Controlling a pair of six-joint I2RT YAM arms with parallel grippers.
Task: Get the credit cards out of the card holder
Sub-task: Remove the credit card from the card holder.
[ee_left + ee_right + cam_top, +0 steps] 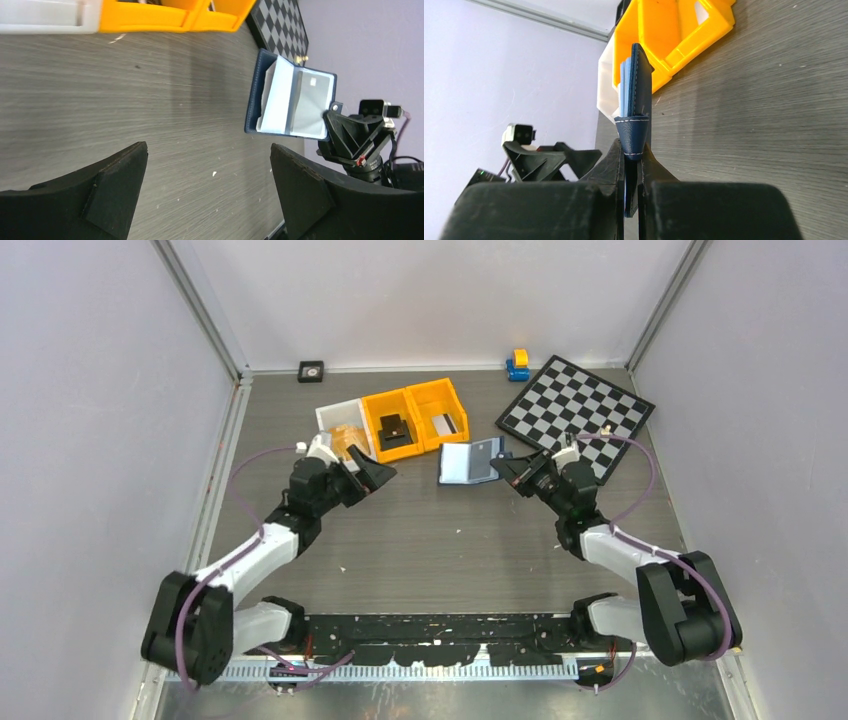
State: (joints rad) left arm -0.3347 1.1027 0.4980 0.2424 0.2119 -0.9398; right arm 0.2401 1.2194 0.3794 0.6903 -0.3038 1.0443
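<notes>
Toward the far edge of the worktop (pixel 430 540), near its middle, the open card holder (pixel 466 464) is pinched at one edge by the right claw (pixel 512 469), with a grey credit card (pixel 314 97) seen in its pocket. The left claw (pixel 375 472) is spread wide and empty beside orange bins (pixel 415 418). The grey wood-grain surface is enclosed by pale walls (pixel 90 420).

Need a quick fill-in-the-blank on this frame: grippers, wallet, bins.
1. The right gripper is ____ on the navy-blue folding card holder.
2. The left gripper is open and holds ____.
3. A grey flat card sits ____ the holder's pale blue pocket.
4. Beside the white plastic bin stand ____ orange plastic bins.
Missing words: shut; nothing; inside; two.
</notes>
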